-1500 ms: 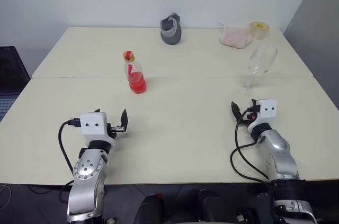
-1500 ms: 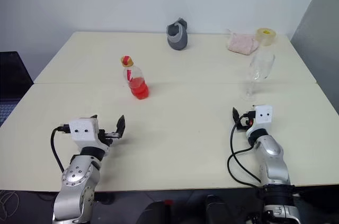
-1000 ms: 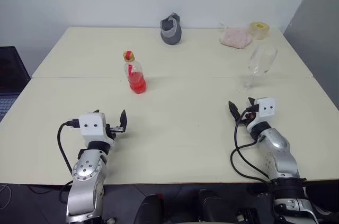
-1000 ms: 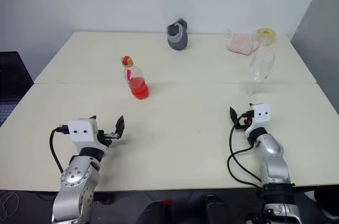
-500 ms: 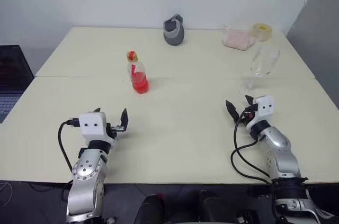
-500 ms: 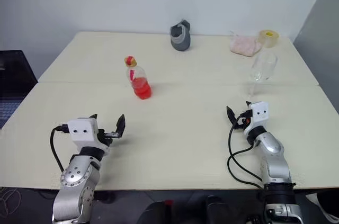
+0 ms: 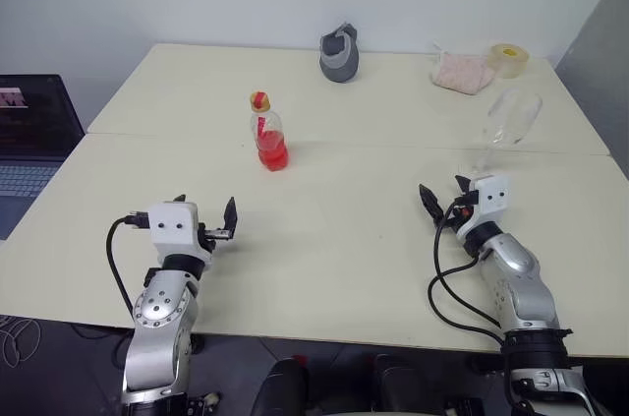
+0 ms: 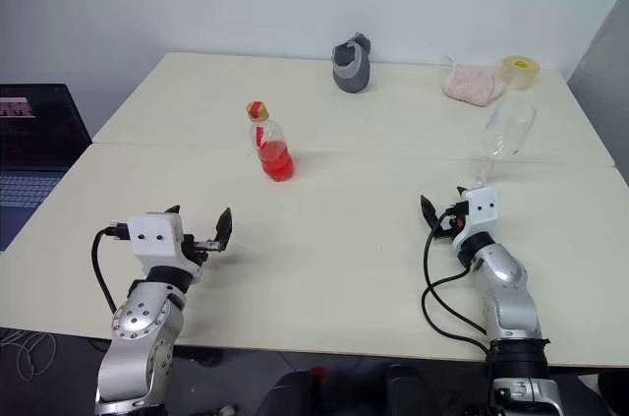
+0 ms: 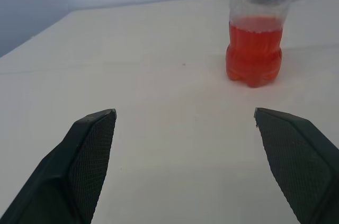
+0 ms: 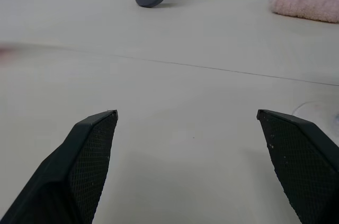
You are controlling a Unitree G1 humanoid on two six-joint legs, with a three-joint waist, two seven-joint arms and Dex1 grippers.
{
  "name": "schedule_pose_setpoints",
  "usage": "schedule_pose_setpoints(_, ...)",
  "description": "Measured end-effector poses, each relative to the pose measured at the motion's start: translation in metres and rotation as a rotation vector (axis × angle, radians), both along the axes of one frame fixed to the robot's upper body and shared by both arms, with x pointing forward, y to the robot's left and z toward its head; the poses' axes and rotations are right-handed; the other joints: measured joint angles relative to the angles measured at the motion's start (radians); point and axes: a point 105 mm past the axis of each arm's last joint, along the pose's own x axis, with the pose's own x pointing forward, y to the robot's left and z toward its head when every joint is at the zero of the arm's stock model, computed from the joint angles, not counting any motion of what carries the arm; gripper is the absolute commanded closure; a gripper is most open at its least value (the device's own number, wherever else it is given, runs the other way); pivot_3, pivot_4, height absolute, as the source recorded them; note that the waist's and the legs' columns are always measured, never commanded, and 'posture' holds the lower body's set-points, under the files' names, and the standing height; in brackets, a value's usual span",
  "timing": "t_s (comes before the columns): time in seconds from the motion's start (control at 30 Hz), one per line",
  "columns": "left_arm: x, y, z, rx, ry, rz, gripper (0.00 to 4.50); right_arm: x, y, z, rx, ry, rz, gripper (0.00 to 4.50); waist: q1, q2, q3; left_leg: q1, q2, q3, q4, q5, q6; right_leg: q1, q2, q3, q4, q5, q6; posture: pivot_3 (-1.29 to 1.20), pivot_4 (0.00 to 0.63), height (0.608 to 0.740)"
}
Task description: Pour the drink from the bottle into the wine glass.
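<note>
The left gripper [image 7: 218, 218] is sitting low and left in the left eye view, its two black fingers [image 9: 87, 155] spread wide apart and grasping nothing. It is hovering over the bare table [image 7: 334, 229], pointing level across the top. Beyond it, up and slightly right of it in the frame, the bottle [image 7: 269, 133] is standing upright just in front of the seam between the two tabletops, well apart from the fingertips. In the left wrist view the bottle [image 9: 257, 33] is showing between the fingers toward the upper right, with the drink [image 9: 253, 50] filling only its lower part. A red strip is running down the neck under a yellow-and-red cap [image 7: 259, 100]; no writing on it is readable.

The right gripper [image 7: 444, 201] is sitting right of centre in the lower half of the frame, likewise released, fingers wide and empty. The glass [image 7: 507, 127] is standing just beyond it, up and to the right, close to but apart from the gripper; it is clear and empty, and its foot is partly hidden behind the wrist block.

Along the far edge of the table a grey object [image 7: 339, 54] is resting at upper centre, with a pink cloth [image 7: 462, 72] and a roll of tape [image 7: 508, 59] at the upper right. At the left edge of the frame an open laptop [image 7: 34, 131] is sitting beside the table, its screen text too small to read.
</note>
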Motion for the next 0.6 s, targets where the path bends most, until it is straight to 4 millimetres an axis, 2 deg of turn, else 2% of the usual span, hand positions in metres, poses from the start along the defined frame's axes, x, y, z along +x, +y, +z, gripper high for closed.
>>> schedule_pose_setpoints(0.23, 0.0049, -0.0014, -0.0024, 0.001, 0.011, -0.012, 0.04, -0.0019, -0.0007, 0.0, 0.004, 0.009, -0.009, 0.0, -0.001, 0.0, 0.0, 0.0, 0.0, 0.0, 0.0, 0.0, 0.0, 0.0, 0.0, 0.0, 0.0, 0.0, 0.0, 0.0, 0.15, 0.74)
schedule_pose_setpoints(0.37, 0.0068, -0.0049, -0.0012, 0.002, 0.007, -0.028, 0.04, -0.0031, -0.0005, 0.0006, 0.007, 0.01, -0.009, 0.0, 0.006, -0.002, 0.0, 0.001, 0.011, 0.033, 0.0, -0.001, 0.001, -0.015, 0.013, 0.034, 0.002, 0.005, 0.004, 0.0, 0.15, 0.74)
schedule_pose_setpoints(0.6, 0.0094, -0.0073, 0.0038, 0.007, -0.014, -0.043, 0.04, -0.0054, -0.0019, -0.0034, 0.006, 0.025, -0.013, 0.0, -0.01, -0.006, 0.002, 0.001, 0.008, 0.037, 0.001, -0.001, 0.001, -0.017, 0.011, 0.045, 0.0, 0.01, 0.012, 0.0, 0.15, 0.74)
